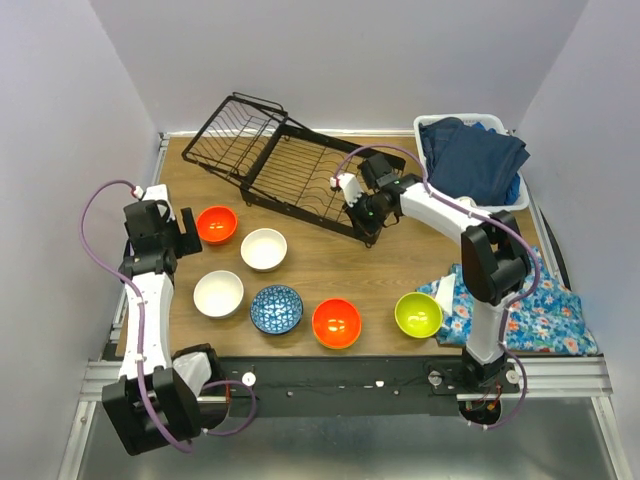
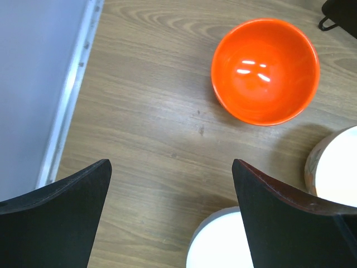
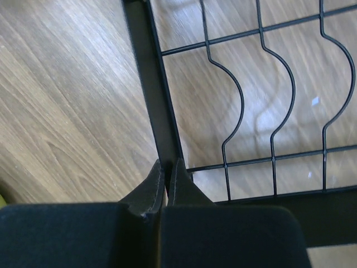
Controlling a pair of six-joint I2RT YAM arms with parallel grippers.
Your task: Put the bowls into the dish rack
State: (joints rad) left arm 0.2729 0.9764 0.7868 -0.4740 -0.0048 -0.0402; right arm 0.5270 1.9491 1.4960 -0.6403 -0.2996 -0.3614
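Note:
The black wire dish rack (image 1: 290,170) lies at the back of the table with no bowls in it. My right gripper (image 1: 365,215) is at its near right corner; in the right wrist view it (image 3: 166,163) is shut on the rack's black frame bar (image 3: 146,84). Six bowls sit on the table: orange (image 1: 217,224), cream (image 1: 264,249), white (image 1: 218,293), blue patterned (image 1: 276,308), orange (image 1: 336,322) and lime green (image 1: 418,314). My left gripper (image 2: 171,163) is open and empty, above the wood, just left of an orange bowl (image 2: 265,70).
A white laundry tub (image 1: 440,122) holding dark blue clothes stands at the back right. A floral cloth (image 1: 535,310) lies at the front right. An orange bowl is just right of my left fingers. A wall runs along the table's left edge.

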